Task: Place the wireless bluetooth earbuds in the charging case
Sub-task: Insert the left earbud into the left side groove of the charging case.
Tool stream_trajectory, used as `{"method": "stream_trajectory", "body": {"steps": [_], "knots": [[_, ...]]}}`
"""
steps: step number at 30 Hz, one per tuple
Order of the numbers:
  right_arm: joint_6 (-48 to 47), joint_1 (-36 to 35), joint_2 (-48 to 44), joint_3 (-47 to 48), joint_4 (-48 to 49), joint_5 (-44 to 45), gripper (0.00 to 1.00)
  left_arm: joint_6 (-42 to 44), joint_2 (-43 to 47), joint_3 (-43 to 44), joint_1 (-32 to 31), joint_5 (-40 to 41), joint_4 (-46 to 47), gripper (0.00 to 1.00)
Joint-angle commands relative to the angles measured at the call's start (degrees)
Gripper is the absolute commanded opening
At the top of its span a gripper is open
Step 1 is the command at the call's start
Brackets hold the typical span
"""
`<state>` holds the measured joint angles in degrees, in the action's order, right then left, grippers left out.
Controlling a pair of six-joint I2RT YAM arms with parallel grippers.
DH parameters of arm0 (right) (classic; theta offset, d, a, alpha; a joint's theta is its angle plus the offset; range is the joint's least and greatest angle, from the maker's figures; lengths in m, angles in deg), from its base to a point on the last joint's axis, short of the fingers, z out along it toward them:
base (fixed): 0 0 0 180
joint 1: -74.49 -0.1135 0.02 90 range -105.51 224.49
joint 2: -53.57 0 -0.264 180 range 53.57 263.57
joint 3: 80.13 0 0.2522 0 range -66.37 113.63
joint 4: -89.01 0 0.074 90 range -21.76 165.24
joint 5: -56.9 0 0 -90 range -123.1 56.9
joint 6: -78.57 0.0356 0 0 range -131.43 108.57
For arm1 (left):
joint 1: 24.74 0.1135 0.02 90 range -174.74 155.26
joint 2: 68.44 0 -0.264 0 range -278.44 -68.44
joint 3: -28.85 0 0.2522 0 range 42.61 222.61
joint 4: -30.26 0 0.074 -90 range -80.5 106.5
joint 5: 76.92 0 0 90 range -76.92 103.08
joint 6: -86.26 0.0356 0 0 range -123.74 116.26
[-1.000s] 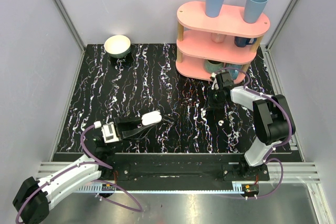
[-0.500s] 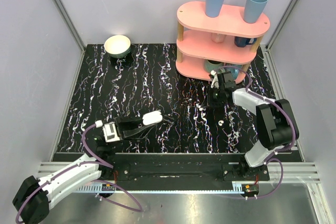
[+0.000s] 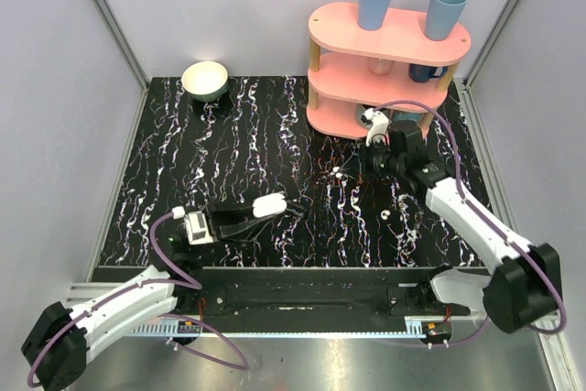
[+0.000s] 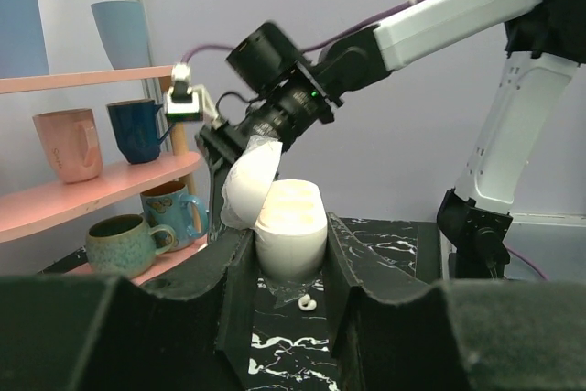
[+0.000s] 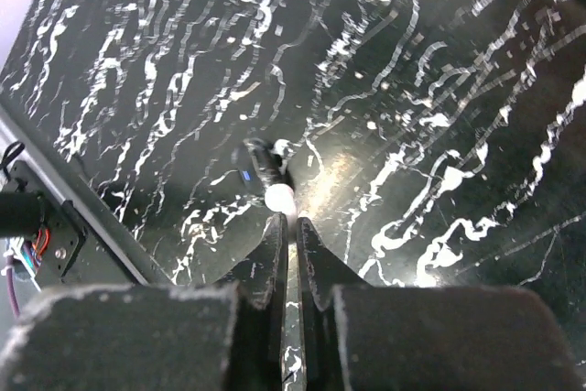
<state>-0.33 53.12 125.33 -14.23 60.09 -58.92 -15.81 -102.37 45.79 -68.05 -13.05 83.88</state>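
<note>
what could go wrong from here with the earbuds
The right pincer pinches one earbud only at its very tips, so it may slip out. The charging case in the left pincer has its lid open toward the right arm; a bump could knock it. The other earbud lies on the white-veined tabletop, easy to lose.

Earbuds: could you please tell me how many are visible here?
2. One earbud is pinched in the right gripper's fingertips; the second earbud lies loose on the tabletop. The charging case's inside is unseen.

Top camera looks down on the table [image 3: 229, 148] both close wrist cameras share.
</note>
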Motion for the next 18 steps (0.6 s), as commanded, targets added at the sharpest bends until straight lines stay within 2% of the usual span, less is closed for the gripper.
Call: {"method": "stream_trajectory", "body": {"steps": [1, 8, 18], "knots": [[-5.99, -5.42, -7.86, 2.53, 0.13, 2.88, 0.00, -0.32, -0.87, 2.27, -0.20, -0.15, 2.24, 0.00], [-10.56, -6.93, -19.54, 2.79, 1.09, -3.96, 0.00, -1.19, -2.63, 2.80, -0.20, -0.85, 1.62, 0.00], [-18.72, -8.95, -21.58, 6.04, -2.50, -14.34, 0.00, -3.21, -6.76, 3.85, -0.20, -2.87, 3.11, 0.00]]}}
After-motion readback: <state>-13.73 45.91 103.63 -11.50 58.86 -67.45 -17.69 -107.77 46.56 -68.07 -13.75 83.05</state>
